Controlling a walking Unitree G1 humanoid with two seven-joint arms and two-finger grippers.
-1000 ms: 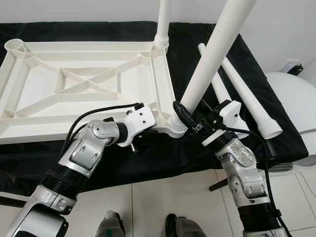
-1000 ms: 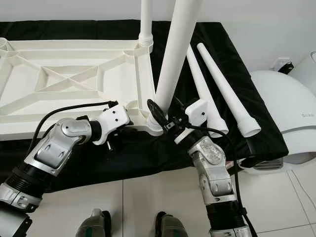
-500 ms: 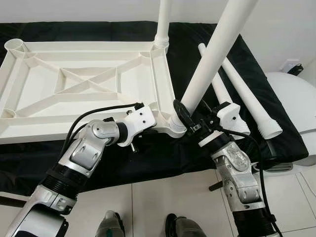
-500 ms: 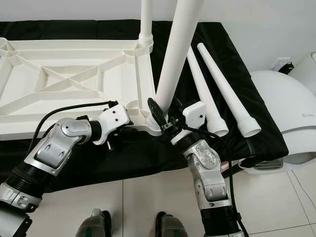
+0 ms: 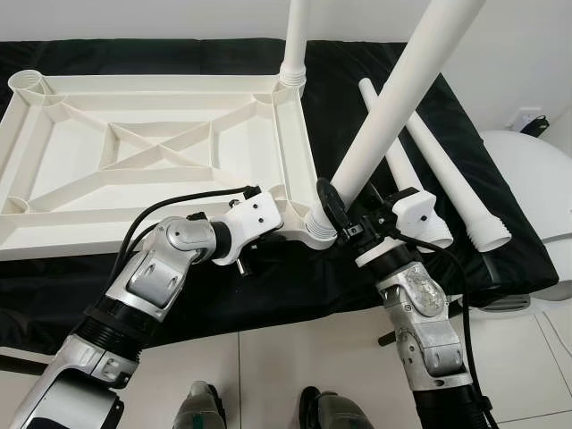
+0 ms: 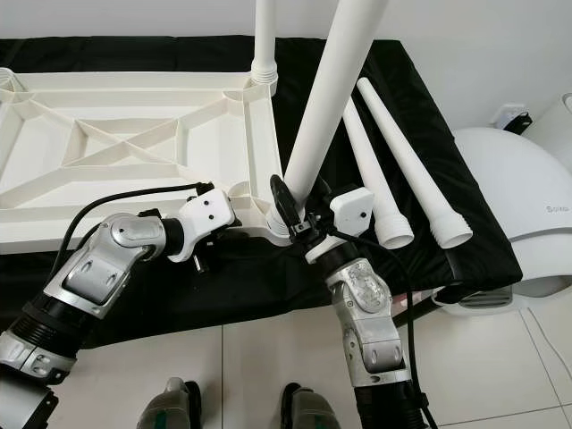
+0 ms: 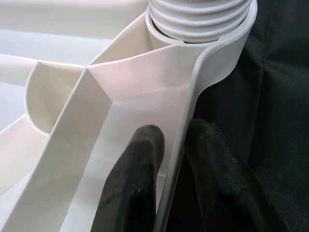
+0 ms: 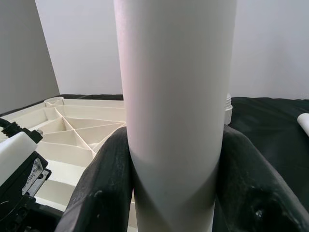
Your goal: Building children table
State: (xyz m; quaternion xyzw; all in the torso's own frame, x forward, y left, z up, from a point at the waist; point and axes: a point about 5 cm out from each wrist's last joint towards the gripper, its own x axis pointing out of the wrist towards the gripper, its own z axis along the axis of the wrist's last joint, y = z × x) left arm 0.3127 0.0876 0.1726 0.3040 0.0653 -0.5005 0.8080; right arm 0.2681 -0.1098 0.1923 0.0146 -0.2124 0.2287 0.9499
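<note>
- We have the right gripper (image 5: 344,216) clamped round the base of a white table leg (image 5: 393,103), one black finger (image 8: 104,193) on each side of the tube, just above the near right corner socket (image 5: 315,232) of the upturned tabletop (image 5: 161,152).
- The leg leans away to the right, not square to the socket, so we judge the thread is only partly engaged; we want it brought upright before we turn further, or it may cross-thread.
- Our left gripper (image 7: 176,164) pinches the tabletop's side wall just beside that same socket, one finger inside the rim, one outside on the cloth side. We should keep that brace firm so the frame doesn't spin while we twist the leg.
- In the left wrist view the ribbed threads of the leg sit in the socket collar, several ridges above the rim, so by our reckoning there are turns to go.
- The tabletop is white plastic, underside up on a black cloth (image 5: 375,80), with crossed stiffening ribs and round sockets at the corners.
- One leg (image 5: 296,40) stands upright in the far right socket; two spare legs (image 5: 438,165) lie side by side on the cloth to the right.
</note>
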